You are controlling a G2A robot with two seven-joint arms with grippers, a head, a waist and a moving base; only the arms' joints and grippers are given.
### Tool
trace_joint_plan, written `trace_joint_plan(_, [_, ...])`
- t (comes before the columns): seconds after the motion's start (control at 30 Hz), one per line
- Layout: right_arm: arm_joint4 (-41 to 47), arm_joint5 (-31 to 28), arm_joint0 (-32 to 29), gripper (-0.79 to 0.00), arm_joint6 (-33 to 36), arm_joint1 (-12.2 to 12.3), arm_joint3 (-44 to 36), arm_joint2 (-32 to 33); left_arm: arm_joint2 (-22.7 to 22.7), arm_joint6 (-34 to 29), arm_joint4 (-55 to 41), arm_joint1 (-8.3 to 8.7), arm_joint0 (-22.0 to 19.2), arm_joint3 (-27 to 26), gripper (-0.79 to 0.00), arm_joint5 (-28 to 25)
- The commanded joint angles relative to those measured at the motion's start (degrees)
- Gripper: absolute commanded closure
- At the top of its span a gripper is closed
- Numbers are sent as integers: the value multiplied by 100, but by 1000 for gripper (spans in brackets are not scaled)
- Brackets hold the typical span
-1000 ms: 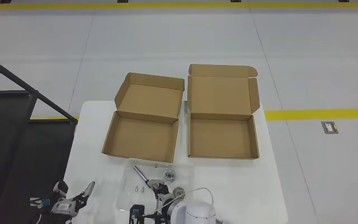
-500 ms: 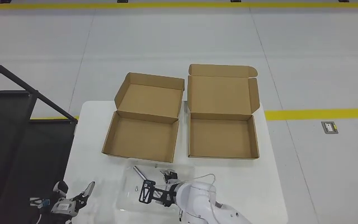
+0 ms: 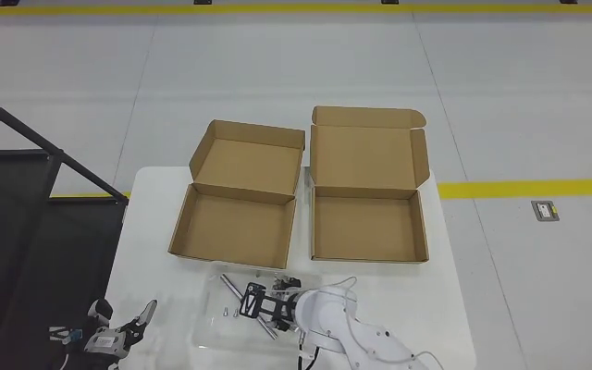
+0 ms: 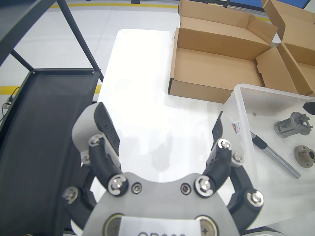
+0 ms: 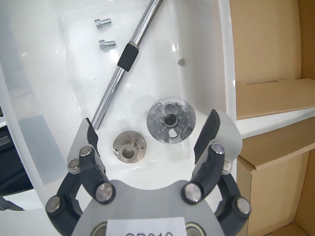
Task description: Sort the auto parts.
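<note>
Parts sit in clear bin point(image 3: 208, 314) at the 6 o'clock edge of table point(image 3: 148, 240). Rod point(image 5: 128, 58), chrome w/ a black sleeve near mid-length, lies flat on the bin floor and runs approx 11 to 5 o'clock in top view. Two bolts point(image 5: 102, 23) lie near each other on the rod's 9 o'clock side, apart from it, heads pointing the same way. Flange point(image 5: 129, 149) and toothed hub point(image 5: 171, 122) rest bore-up on the rod's other side, close together but not touching. The flange is near the rod's 5 o'clock end.

R gripper point(image 5: 151, 121) hangs above the bin over flange and hub, jaws spread wide, gripping nothing. Both parts show between its pads in the wrist view. The tips don't touch the bin floor.

L gripper point(image 4: 160, 115) sits at the table's 7 o'clock corner, near the bin wall, over bare tabletop. Its jaws are also spread, w/ nothing held.

Two cardboard boxes stand side by side toward 12 o'clock, lids folded back: L box point(image 3: 231, 227) at approx 11, R box point(image 3: 368, 227) at approx 1. Black rack point(image 3: 55, 259) stands beside the table at 9 o'clock.
</note>
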Motion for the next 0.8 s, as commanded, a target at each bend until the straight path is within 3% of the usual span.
trace_joint_plan(0.0, [40, -6, 27, -785, -24, -19, 82, -5, 0, 0, 0, 0, 0, 0, -785, 0])
trace_joint_plan(0.13, [100, 3, 94, -785, -87, -63, 289, -16, 0, 0, 0, 0, 0, 0, -785, 0])
trace_joint_plan(0.2, [121, 31, 133, -727, -109, -88, 393, -27, 0, 0, 0, 0, 0, 0, -785, 0])
trace_joint_plan(0.23, [130, 60, 148, -613, -127, -100, 443, -29, 0, 0, 0, 0, 0, 0, -785, 0])
trace_joint_plan(0.27, [140, 104, 159, -428, -140, -111, 498, -22, 0, 0, 0, 0, 0, 0, -785, 0])
trace_joint_plan(0.37, [133, 174, 179, -237, -204, -135, 603, -11, 0, 0, 0, 0, 0, 0, -785, 0])
trace_joint_plan(0.43, [67, 234, 169, -9, -229, -141, 623, -5, 0, 0, 0, 0, 0, 0, -785, 0])
trace_joint_plan(0.63, [-145, 309, -18, 0, -320, -95, 369, 115, 0, 0, 0, 0, 0, 0, -785, 0])
trace_joint_plan(0.77, [-372, -89, -294, 0, -926, 26, -230, 291, 0, 0, 0, 0, 0, 0, -785, 0])
